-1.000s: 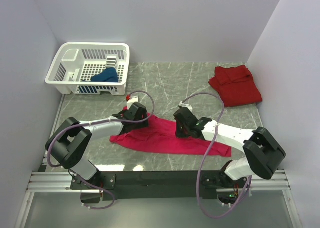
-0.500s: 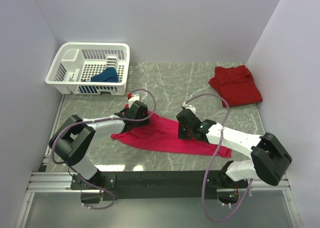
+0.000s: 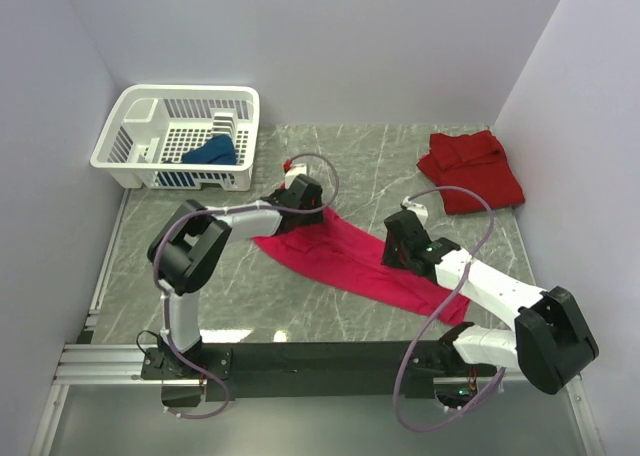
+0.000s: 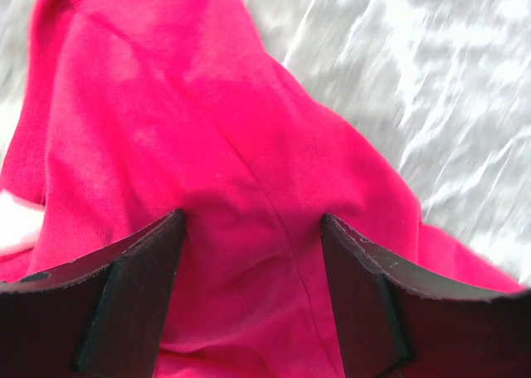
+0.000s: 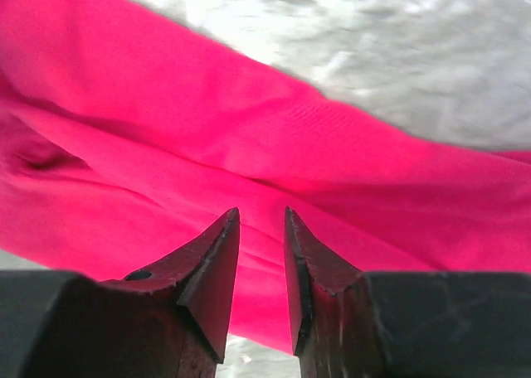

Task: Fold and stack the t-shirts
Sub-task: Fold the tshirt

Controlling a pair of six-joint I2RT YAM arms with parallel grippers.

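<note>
The magenta t-shirt [image 3: 340,261] lies bunched in a long diagonal strip across the marble table. My left gripper [image 3: 305,202] is at its upper left end; in the left wrist view [image 4: 249,229] the jaws stand fairly wide with the shirt [image 4: 166,104] under them. My right gripper [image 3: 401,248] is on the strip's right half; in the right wrist view [image 5: 261,216] the jaws are nearly together on a fold of the shirt [image 5: 332,146]. The darker red t-shirt [image 3: 470,168] lies folded at the back right. The dark blue t-shirt [image 3: 212,153] sits in the basket.
The white lattice basket [image 3: 150,111] stands at the back left corner. White walls close in the table [image 3: 350,166] on the left, back and right. A black rail runs along the near edge.
Both grippers have moved back and to the right, dragging the magenta shirt with them. The shirt now runs more steeply, from upper left to lower right.
</note>
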